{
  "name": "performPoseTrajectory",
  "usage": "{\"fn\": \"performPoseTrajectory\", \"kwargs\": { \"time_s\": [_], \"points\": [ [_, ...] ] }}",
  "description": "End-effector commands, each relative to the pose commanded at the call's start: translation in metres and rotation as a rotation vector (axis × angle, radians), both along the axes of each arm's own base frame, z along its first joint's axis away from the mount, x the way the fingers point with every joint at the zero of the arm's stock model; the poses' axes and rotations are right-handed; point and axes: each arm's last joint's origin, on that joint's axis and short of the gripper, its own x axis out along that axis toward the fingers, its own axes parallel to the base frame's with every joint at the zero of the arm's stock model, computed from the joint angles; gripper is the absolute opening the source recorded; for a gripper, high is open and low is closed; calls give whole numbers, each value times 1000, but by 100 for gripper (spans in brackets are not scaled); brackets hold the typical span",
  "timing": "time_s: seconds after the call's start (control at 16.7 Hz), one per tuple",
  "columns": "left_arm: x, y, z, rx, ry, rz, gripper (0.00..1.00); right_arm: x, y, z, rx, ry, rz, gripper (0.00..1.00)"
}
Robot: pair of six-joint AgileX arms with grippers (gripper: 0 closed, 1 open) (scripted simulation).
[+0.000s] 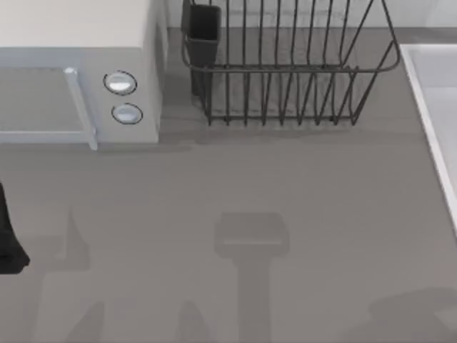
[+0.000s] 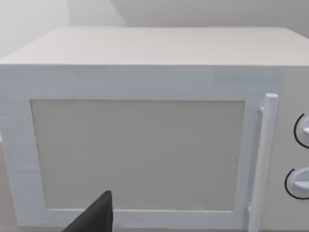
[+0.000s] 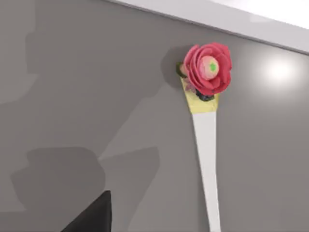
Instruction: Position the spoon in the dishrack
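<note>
The spoon (image 3: 207, 145) lies flat on the grey table in the right wrist view: a slim white handle with a yellowish neck and a red rose-shaped ornament (image 3: 208, 67) at its far end. A dark part of my right gripper (image 3: 94, 215) hangs above the table beside the handle, apart from it. The dishrack (image 1: 285, 69), a dark wire basket with a dark cup (image 1: 203, 32) at its left corner, stands at the back of the table. My left gripper (image 2: 96, 217) faces the white box, and its arm (image 1: 8, 243) sits at the table's left edge.
A white box with two round knobs (image 1: 78, 71) and a bar handle (image 2: 263, 159) stands at the back left, next to the rack. A white raised rim (image 1: 435, 107) runs along the right side, and a white edge (image 3: 217, 19) lies just beyond the spoon.
</note>
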Motion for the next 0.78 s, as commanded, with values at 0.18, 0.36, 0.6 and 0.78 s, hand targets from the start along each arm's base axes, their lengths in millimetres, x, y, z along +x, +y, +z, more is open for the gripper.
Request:
{"fn": "performPoseTrajectory", "kwargs": {
  "time_s": [0.18, 0.36, 0.6, 0.78],
  "points": [
    [0, 0, 0, 0, 0, 0, 100, 16, -17, -1, 46, 187, 38, 100],
    [0, 0, 0, 0, 0, 0, 100, 27, -29, -3, 83, 290, 62, 100],
    [0, 0, 0, 0, 0, 0, 100, 29, -32, -2, 90, 307, 67, 100],
    [0, 0, 0, 0, 0, 0, 100, 29, -30, -3, 89, 305, 70, 100]
  ]
}}
